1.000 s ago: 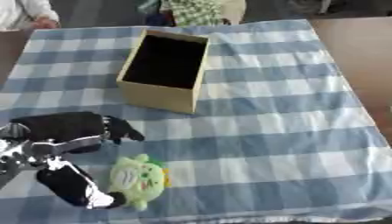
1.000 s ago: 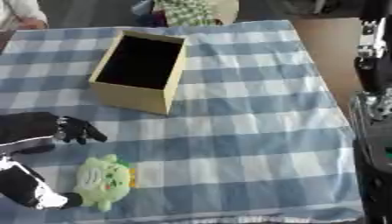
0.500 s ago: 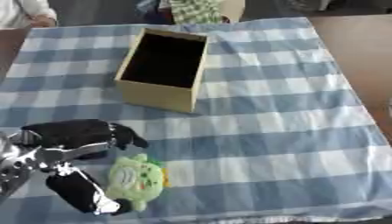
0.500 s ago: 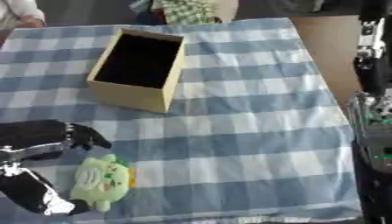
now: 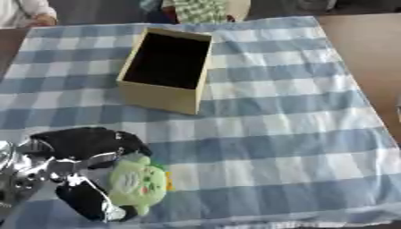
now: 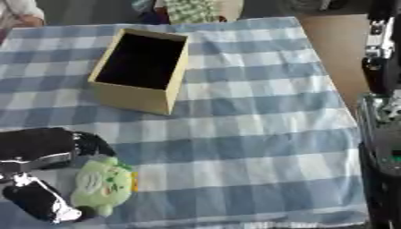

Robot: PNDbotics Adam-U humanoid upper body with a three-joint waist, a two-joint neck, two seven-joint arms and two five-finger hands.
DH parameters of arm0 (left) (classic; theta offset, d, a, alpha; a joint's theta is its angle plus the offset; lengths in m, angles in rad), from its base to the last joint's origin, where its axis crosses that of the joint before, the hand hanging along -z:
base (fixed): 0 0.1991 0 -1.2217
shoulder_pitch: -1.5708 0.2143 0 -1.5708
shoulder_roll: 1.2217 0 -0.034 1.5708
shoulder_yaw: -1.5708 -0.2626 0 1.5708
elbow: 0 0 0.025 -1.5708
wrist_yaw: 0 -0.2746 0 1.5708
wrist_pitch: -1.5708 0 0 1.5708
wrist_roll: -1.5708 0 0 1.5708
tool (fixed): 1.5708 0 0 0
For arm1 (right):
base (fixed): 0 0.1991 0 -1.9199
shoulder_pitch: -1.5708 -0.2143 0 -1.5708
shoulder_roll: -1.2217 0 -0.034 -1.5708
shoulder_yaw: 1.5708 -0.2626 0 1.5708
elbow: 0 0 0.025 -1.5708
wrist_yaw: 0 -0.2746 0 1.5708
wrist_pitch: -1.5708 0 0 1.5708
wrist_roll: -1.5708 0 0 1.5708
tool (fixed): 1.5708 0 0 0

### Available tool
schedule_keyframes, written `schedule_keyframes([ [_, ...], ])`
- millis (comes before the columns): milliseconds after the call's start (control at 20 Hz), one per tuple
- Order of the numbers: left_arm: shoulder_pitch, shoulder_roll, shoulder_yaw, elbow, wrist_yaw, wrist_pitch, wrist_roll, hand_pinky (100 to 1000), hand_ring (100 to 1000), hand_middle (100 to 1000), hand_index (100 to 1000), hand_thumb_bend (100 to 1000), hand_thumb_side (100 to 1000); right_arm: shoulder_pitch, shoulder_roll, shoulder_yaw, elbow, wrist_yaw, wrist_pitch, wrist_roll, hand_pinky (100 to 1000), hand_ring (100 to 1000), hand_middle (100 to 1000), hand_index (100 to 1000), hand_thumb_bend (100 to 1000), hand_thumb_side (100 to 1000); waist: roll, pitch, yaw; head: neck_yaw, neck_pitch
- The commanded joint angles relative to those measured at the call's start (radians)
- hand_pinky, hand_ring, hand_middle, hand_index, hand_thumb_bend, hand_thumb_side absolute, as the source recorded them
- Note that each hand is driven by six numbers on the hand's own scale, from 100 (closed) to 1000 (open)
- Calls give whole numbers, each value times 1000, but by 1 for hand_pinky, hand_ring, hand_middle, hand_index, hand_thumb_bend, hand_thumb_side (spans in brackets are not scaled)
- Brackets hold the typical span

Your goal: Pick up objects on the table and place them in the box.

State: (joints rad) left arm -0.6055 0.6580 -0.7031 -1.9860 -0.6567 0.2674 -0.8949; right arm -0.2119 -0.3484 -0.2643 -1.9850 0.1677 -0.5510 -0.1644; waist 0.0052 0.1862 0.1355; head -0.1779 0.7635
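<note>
A green plush toy (image 5: 138,184) lies on the checked cloth at the near left. My left hand (image 5: 78,145) comes in from the left and brackets the toy: its fingers reach over the toy's top edge and its thumb (image 5: 88,202) lies along the toy's left and lower side. The hand is spread, not closed on the toy. An open tan cardboard box (image 5: 167,69) with a dark inside stands beyond it, in the upper left of the cloth. My right arm (image 6: 384,134) shows only as a black column at the right edge of the right eye view; its hand is partly hidden.
The blue and white checked cloth (image 5: 290,134) covers most of the brown table (image 5: 368,53). A person's hand (image 5: 40,20) rests at the far left edge, and someone in a checked garment (image 5: 200,10) sits beyond the far edge.
My left hand has come down and right toward the plush toy, so its fingers now reach over the toy's top and the thumb lies against its side. The box has not moved.
</note>
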Motion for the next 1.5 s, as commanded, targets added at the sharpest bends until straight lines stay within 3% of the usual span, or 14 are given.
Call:
schedule_keyframes([
  [50,-5,3,-2,-10,-7,20,-12,784,834,870,946,417,399,-13,-14,-3,-15,-8,-2,4,775,607,584,771,100,755,0,-10,-2,3,7],
  [200,-3,-2,-10,6,-9,20,-12,784,834,872,946,372,380,-14,-13,-3,-15,-9,-2,5,775,607,583,771,100,754,0,-10,-2,4,7],
  [1100,13,-38,-23,97,-45,7,-12,775,830,856,945,465,447,-14,-4,-3,-15,-11,-3,9,774,606,582,770,100,753,-3,-1,-4,4,7],
  [1350,8,-44,-9,78,-56,15,-8,635,690,709,873,486,401,-14,-1,-4,-15,-12,-1,10,774,606,581,771,100,753,-4,0,-3,3,7],
  [1500,5,-44,0,53,-76,22,9,518,578,622,816,307,335,-14,0,-4,-15,-13,-1,11,774,606,582,771,100,752,-5,0,-2,3,7],
])
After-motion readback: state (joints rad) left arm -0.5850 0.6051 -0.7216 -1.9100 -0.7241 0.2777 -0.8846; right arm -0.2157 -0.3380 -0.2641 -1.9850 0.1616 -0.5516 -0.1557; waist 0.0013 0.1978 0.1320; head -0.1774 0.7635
